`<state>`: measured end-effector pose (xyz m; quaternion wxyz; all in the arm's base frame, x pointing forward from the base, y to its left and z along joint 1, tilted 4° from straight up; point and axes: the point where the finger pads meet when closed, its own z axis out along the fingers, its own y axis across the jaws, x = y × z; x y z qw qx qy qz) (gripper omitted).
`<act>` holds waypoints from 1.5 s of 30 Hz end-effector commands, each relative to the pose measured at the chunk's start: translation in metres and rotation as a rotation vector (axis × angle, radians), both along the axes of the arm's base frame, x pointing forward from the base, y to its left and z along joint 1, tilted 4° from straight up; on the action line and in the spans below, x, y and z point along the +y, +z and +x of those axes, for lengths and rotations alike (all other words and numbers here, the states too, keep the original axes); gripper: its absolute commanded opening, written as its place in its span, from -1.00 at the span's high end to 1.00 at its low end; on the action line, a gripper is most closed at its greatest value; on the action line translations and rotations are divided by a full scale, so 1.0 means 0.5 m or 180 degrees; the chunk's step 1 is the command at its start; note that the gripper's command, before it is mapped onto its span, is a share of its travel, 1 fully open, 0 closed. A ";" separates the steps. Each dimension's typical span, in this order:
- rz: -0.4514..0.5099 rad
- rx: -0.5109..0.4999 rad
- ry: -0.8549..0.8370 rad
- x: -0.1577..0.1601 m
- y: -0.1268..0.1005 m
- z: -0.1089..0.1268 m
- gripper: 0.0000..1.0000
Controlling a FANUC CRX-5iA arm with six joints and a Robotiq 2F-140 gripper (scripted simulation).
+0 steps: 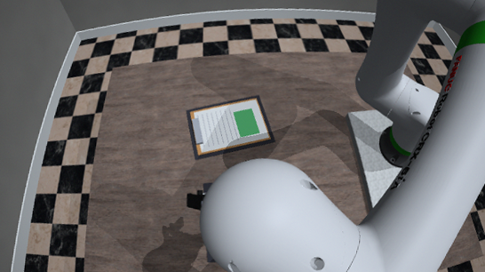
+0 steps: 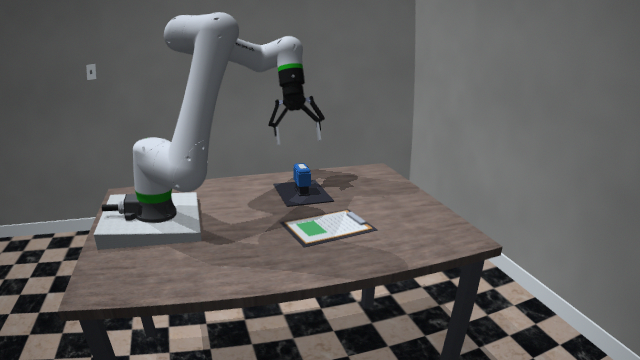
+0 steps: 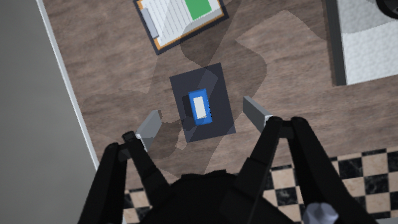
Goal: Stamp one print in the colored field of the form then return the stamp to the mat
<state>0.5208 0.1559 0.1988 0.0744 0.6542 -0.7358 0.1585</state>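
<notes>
The blue stamp (image 2: 302, 178) stands upright at the middle of the dark mat (image 2: 303, 197). In the wrist view the stamp (image 3: 199, 106) shows from above on the mat (image 3: 202, 102). My gripper (image 2: 297, 134) hangs well above the stamp, fingers pointing down, open wide and empty. In the wrist view my gripper (image 3: 200, 110) has its two fingertips on either side of the mat. The form on its clipboard (image 2: 329, 226) lies in front of the mat, with a green field (image 2: 311, 228) and no dark mark. In the top view the form (image 1: 229, 126) and field (image 1: 245, 123) show, but the arm hides the stamp.
The arm's base stands on a white block (image 2: 148, 225) at the table's left. The arm's wrist and forearm fill the foreground of the top view. The table edge (image 3: 65, 85) runs well to the left of the mat in the wrist view.
</notes>
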 end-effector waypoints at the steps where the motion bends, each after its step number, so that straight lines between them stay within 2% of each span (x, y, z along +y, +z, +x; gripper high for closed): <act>1: 0.0650 0.0072 0.0194 -0.003 -0.037 0.016 -1.00; 2: 0.0835 0.0092 0.0238 -0.002 -0.048 0.021 -1.00; 3: 0.0835 0.0092 0.0238 -0.002 -0.048 0.021 -1.00; 4: 0.0963 0.0095 0.0268 -0.001 -0.054 0.026 -1.00; 8: 0.1068 0.0091 0.0292 0.000 -0.058 0.030 -1.00; 24: 0.1073 0.0091 0.0293 0.000 -0.057 0.030 -1.00; 26: 0.1073 0.0102 0.0293 0.000 -0.037 0.029 -1.00; 30: 0.1074 0.0141 0.0295 -0.001 0.034 0.024 -1.00; 36: 0.1075 0.0144 0.0287 -0.002 0.042 0.023 -1.00; 38: 0.1090 0.0116 0.0110 -0.033 0.041 0.027 -1.00; 40: 0.1090 0.0116 0.0110 -0.033 0.041 0.027 -1.00; 43: 0.1156 -0.0022 -0.0751 -0.176 0.039 0.034 -1.00; 45: 0.1169 -0.0055 -0.0947 -0.204 0.039 0.025 -1.00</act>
